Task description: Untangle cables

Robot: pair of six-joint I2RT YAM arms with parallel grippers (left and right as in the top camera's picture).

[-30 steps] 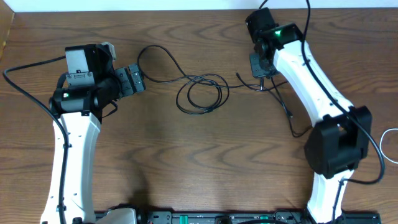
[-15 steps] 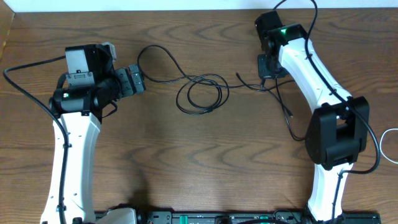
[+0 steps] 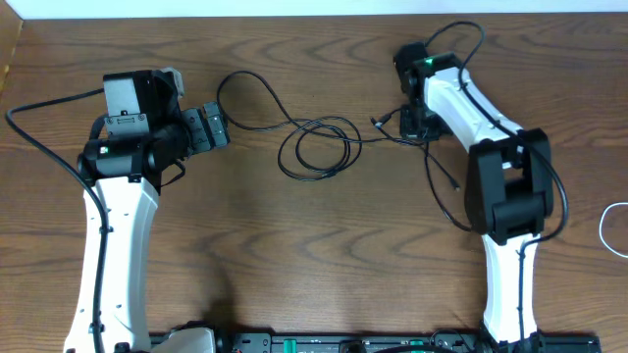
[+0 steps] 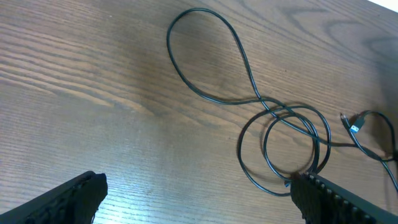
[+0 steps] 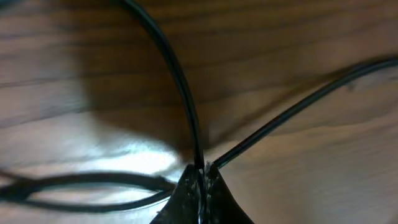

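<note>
Now the right tool (image 5: 199, 182) is clenched on the black cable (image 3: 316, 147), pinching a strand beside its plug end right of the loops. Its arm has folded in and dropped there within the last second. The middle coil has not shifted, so untangling is barely begun. The left tool (image 3: 222, 127) gapes empty, left of the loops.

The table (image 3: 294, 260) is grained wood (faint sheen); the black cable (image 5: 180, 86) looks smooth, glossy.
</note>
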